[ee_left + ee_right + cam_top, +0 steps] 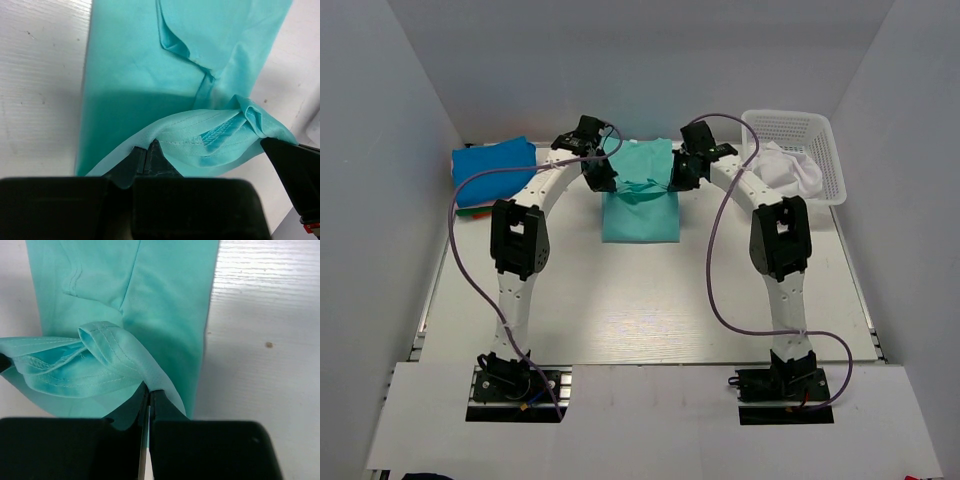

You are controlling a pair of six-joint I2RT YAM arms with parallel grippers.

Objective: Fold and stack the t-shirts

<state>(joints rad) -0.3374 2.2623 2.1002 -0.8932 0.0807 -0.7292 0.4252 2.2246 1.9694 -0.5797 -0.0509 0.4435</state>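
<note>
A teal-green t-shirt (640, 205) lies folded into a long strip at the back middle of the table. My left gripper (601, 172) is shut on its left edge (150, 142) and my right gripper (680, 170) is shut on its right edge (150, 387); both hold the near end lifted above the lower layer. A bright blue t-shirt (495, 170) lies folded at the back left on top of a red-pink one (472, 212). A white t-shirt (790, 168) lies in the basket. The dark green t-shirt shows as an edge under the blue one.
A white plastic mesh basket (825, 150) stands at the back right. Grey walls close in the table on the left, back and right. Purple cables loop from both arms over the table.
</note>
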